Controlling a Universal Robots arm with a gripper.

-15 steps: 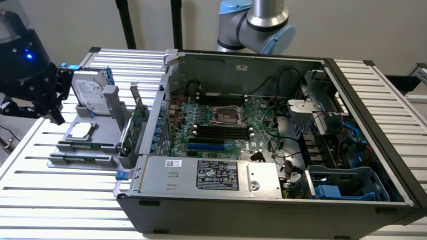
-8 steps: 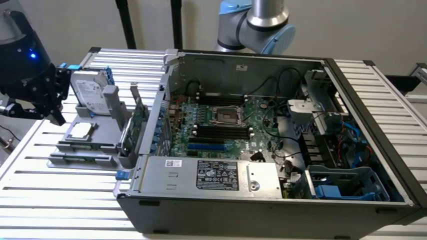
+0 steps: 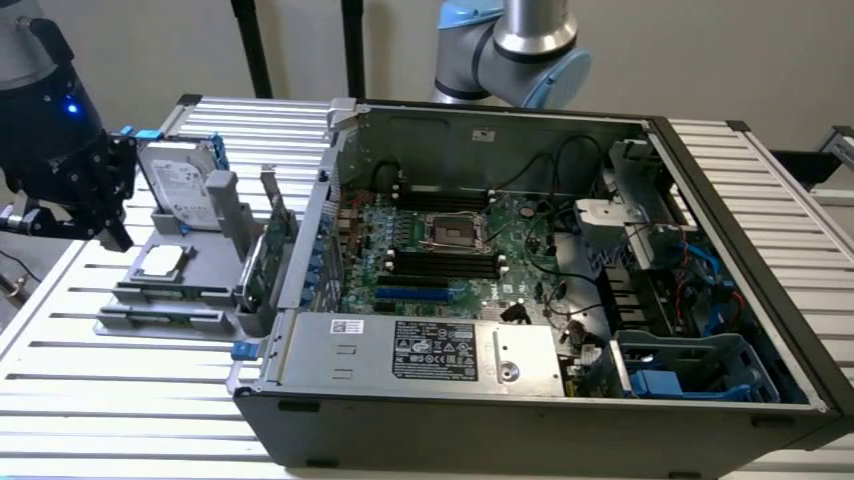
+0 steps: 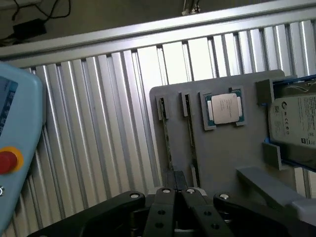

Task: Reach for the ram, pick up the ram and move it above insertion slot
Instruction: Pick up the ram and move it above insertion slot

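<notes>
Pincer (image 4: 176,180), fingers pressed together and holding nothing, hovers over the near edge of the grey fixture tray (image 4: 222,163) on the slatted aluminium surface (image 4: 98,123). Its tips lie just short of two narrow slots cut along one edge of the tray. The ram (image 4: 164,129) stands on its long edge in one slot, and a like strip (image 4: 190,133) stands in the neighbouring slot. This placement leaves the thin upper edges free to be pinched from above. A processor chip (image 4: 224,108) lies flat in a square recess at mid-tray, and the silver hard drive (image 4: 296,121) is cradled at the opposite edge. A pale blue teach pendant (image 4: 19,123) rests well apart from the tray. In the exterior view, the open computer case (image 3: 534,425) adjoins the tray. Its motherboard (image 3: 461,235) is exposed so that the dark insertion slot (image 3: 441,264) is reachable from above. The ram is not yet grasped.
</notes>
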